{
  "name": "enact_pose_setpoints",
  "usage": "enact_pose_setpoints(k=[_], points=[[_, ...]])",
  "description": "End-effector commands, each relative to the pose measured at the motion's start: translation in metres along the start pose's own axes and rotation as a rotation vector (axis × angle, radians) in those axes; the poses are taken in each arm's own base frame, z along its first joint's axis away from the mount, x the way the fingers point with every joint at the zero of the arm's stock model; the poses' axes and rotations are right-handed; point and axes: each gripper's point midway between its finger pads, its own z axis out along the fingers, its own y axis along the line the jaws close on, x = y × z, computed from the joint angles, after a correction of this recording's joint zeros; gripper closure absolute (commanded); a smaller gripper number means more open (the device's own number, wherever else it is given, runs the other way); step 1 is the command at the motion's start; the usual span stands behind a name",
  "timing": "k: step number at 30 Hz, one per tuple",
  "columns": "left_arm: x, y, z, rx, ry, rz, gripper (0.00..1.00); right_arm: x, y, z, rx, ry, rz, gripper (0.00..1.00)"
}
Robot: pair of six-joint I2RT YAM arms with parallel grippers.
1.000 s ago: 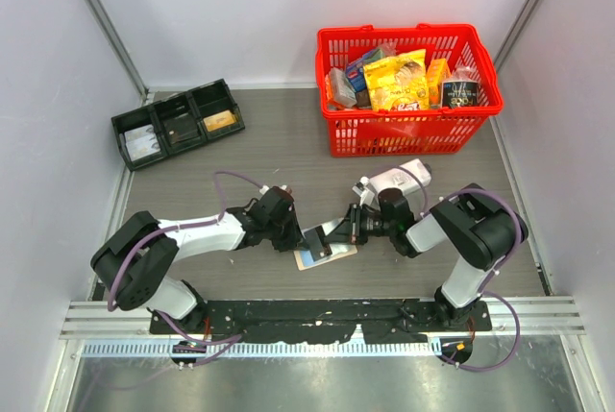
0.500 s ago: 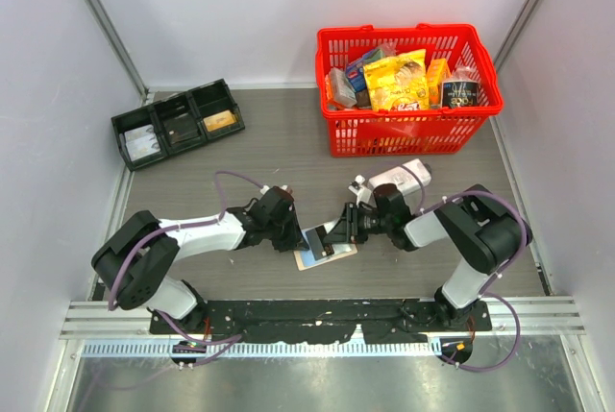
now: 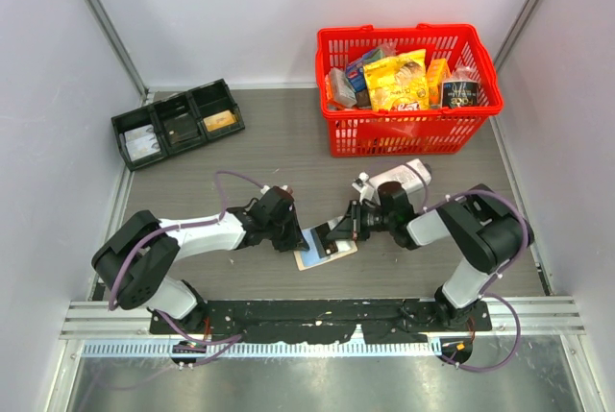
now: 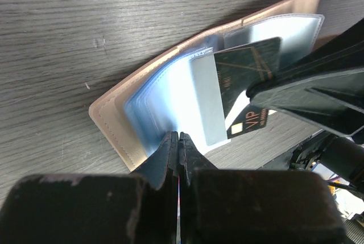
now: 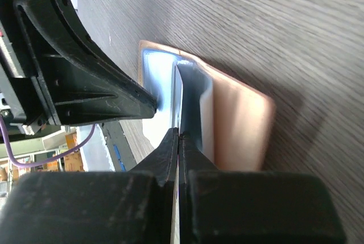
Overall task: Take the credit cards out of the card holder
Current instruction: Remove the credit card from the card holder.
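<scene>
Dark card (image 4: 245, 72) is pinched again by right gripper (image 5: 178, 134), ready for pulling; card holder (image 4: 108, 129) is pinched by left gripper (image 4: 179, 137).

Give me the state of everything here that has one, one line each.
card holder, lying open, sleeves fanned
dark card, partly out of its sleeve
left tool, shut on the card holder
right tool, shut on the dark card
red basket, full of packets
black tray, items in its compartments

"VIP" on the dark card (image 4: 244, 73)
</scene>
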Motion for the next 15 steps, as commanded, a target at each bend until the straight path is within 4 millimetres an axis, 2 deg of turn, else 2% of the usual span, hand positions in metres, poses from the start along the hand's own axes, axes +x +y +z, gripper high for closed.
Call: enact_pose_setpoints(k=[1,4,5,6,9,13,15], points=[[0.012,0.028,0.004,-0.101,0.039,0.017,1.0,-0.019,0.001,-0.02,0.031,-0.092,-0.023,0.99],[0.006,0.022,0.001,-0.085,0.016,0.02,1.0,-0.03,0.007,-0.031,0.065,-0.157,-0.039,0.99],[0.003,0.019,-0.001,-0.074,0.005,0.023,1.0,-0.029,0.007,-0.033,0.081,-0.157,-0.024,0.99],[0.0,0.014,-0.003,-0.062,-0.011,0.024,1.0,-0.037,0.013,-0.038,0.085,-0.197,-0.044,0.99],[-0.017,-0.008,-0.015,0.003,-0.083,0.032,0.96,-0.048,0.03,-0.05,0.072,-0.28,-0.033,0.99],[-0.048,-0.044,-0.044,0.114,-0.23,0.046,0.73,-0.074,0.057,-0.075,0.055,-0.452,-0.04,0.99],[-0.064,-0.064,-0.066,0.199,-0.329,0.053,0.58,-0.087,0.073,-0.089,0.024,-0.554,-0.028,0.99]])
